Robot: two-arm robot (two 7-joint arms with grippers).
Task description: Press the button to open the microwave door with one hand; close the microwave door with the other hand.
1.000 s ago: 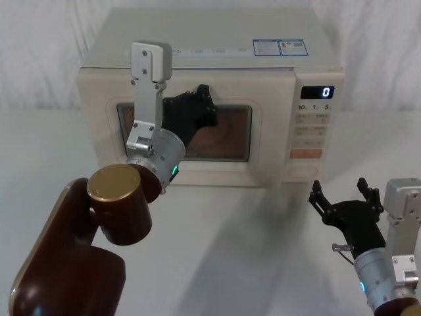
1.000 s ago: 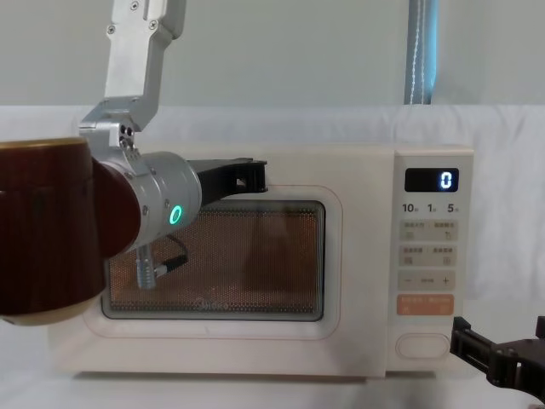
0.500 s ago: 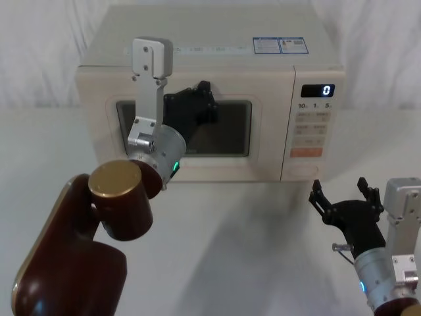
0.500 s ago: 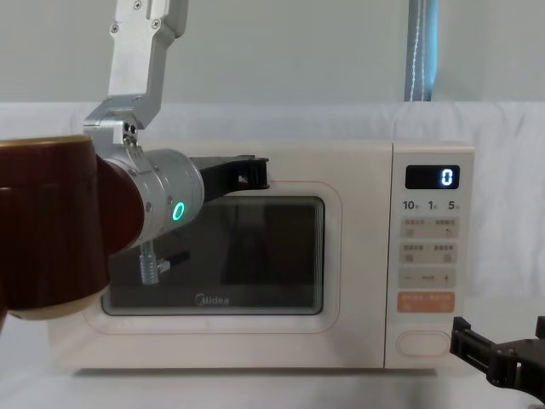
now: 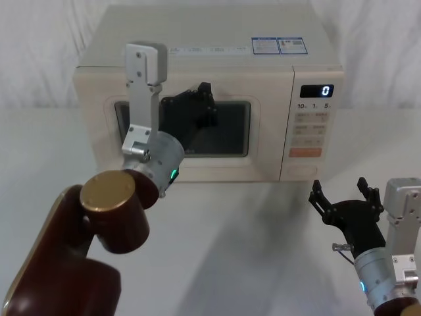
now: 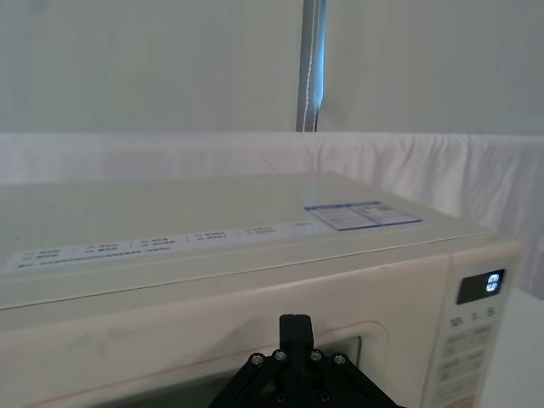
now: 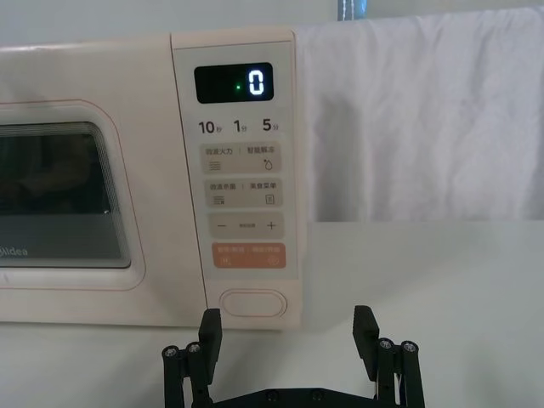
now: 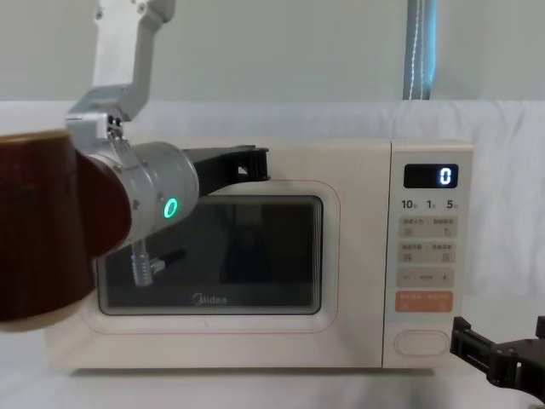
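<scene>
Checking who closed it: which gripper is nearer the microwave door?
Left. The left gripper is up against the microwave door, by its upper frame; the right gripper hangs low in front of the key panel, away from the door.

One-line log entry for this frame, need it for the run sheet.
door: cream microwave door with dark glass window shut | left hand: at door's upper frame | right hand: open, hovering low before pill-shaped cream button | display: 0

Cream boxy microwave (image 5: 197, 59): I see smooth satin plastic casing; its door (image 8: 213, 256) carries dark glossy glass. My left tool (image 5: 197, 105): matt black plastic fingers, brushed silver metal wrist. Bench (image 5: 250, 250): matt white.
</scene>
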